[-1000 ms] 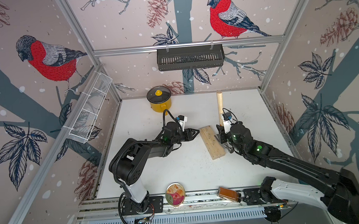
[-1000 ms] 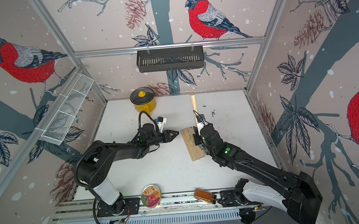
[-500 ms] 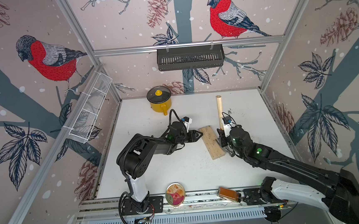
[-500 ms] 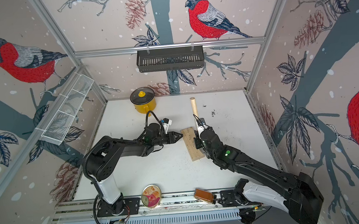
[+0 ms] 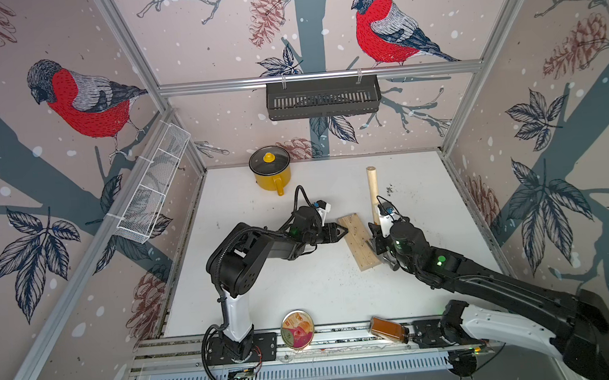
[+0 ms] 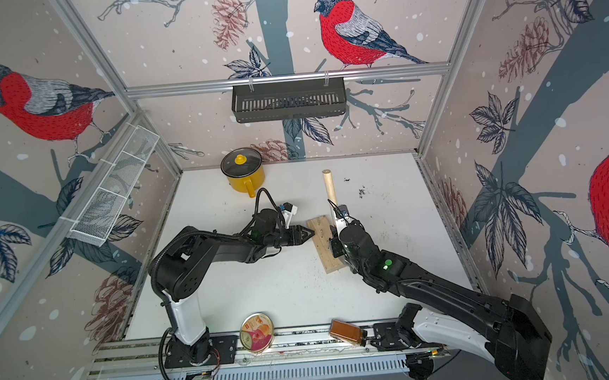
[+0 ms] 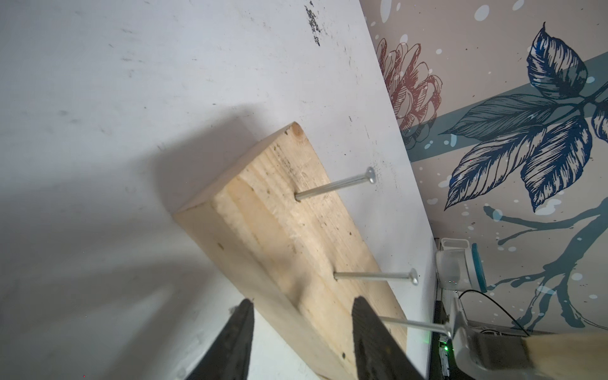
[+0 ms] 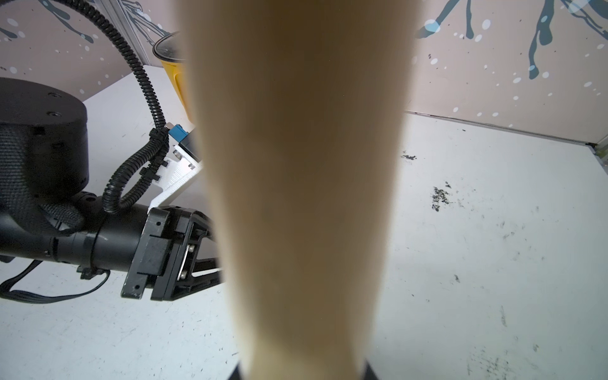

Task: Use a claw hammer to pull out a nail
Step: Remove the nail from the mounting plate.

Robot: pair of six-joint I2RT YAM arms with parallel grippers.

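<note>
Setting up the pull: in a top view the right gripper (image 5: 375, 233) is clamped on the hammer (image 5: 372, 188), low on its handle beside the block (image 5: 358, 242), with the left gripper (image 5: 344, 231) poised at the opposite edge. Left wrist view: jaws parted astride that edge, not yet biting, and the claw sits right at the head of the nearest nail (image 7: 411, 324). Right wrist view: all handle, pinched at its base; next, I'd say, left pins the block while right levers the handle over.

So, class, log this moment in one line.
left hand: open at wooden block edge | right hand: shut on claw hammer | claw: at nail head | nail: in block
</note>
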